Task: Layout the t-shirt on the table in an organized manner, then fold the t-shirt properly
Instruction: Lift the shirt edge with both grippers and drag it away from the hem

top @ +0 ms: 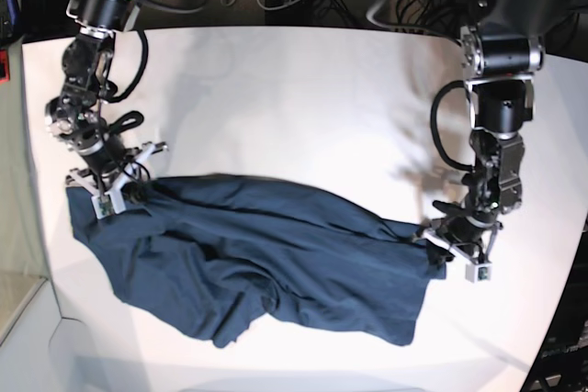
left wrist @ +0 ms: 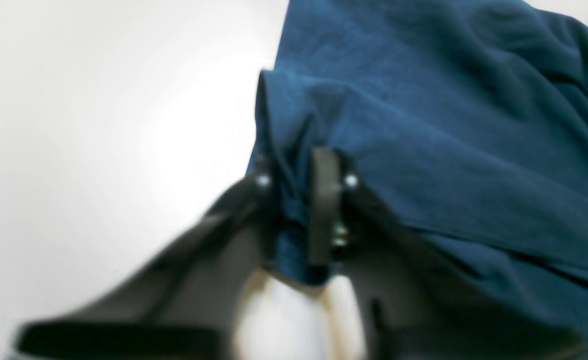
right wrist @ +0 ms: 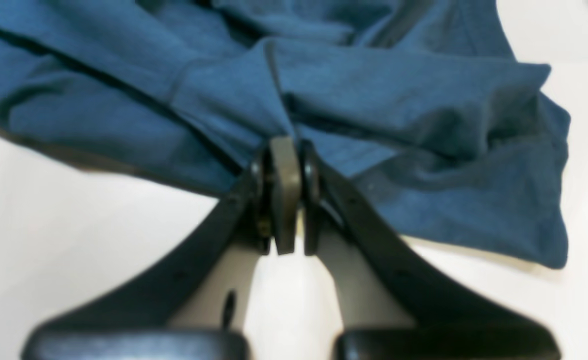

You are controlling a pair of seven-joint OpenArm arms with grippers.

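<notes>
dark navy cloth fills the middle of the base view: the t-shirt [top: 266, 263] lies rumpled on the white tabletop [top: 303, 98], stretched from the left of the frame to the lower right, with deep folds across it and a bunched edge hanging toward the bottom centre.

the right tool [top: 112, 192], at the left of the base view, sits at the shirt's upper left corner. in the right wrist view its dark fingers [right wrist: 286, 192] are pressed together on a gathered pleat of the t-shirt [right wrist: 374, 100], and the cloth fans out from that pinch toward the top and right of the frame, with bare tabletop [right wrist: 74, 225] below it.

the left tool [top: 459, 250], at the right of the base view, meets the shirt's right end near the lower right of the frame. the left wrist view is blurred, yet it shows the left tool [left wrist: 301, 210] with a bundle of blue fabric between its fingers [left wrist: 324, 200], which are still closing on the t-shirt [left wrist: 449, 125] at its edge. the cloth spreads over the right half of that frame, and the tabletop [left wrist: 99, 125] takes the left half.

the two arms stand well apart, one at each end of the shirt.
</notes>
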